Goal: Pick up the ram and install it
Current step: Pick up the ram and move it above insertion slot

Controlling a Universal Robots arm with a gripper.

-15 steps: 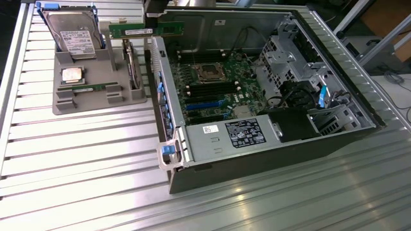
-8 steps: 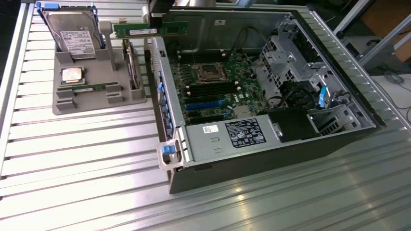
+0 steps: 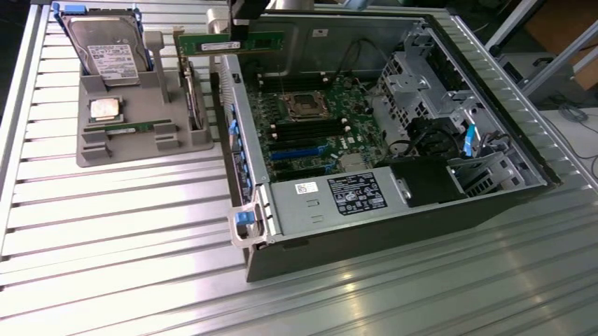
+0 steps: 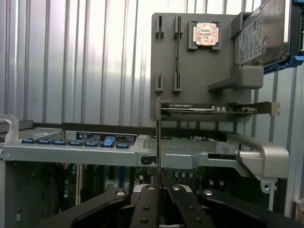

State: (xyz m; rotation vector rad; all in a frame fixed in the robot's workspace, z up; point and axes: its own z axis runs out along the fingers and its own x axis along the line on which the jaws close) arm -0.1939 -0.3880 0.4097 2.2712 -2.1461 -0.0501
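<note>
The ram (image 3: 262, 40), a long green stick with a white label, hangs level in the air above the far left corner of the open computer case (image 3: 486, 203). My gripper (image 3: 241, 31) comes down from above and is shut on the stick's top edge near its middle. In the wrist view the ram (image 4: 158, 137) shows edge-on as a thin upright line rising from between my black fingers (image 4: 145, 204). The motherboard's long black memory slots (image 3: 309, 129) lie inside the case, lower than the stick and nearer the camera.
A grey holder (image 3: 122, 150) on the slatted table stands to the exterior view's left of the case. It carries a hard drive (image 3: 108, 45), a square silver processor (image 3: 105, 108) and an upright card (image 3: 192, 91). The power supply (image 3: 337, 196) fills the case's near side.
</note>
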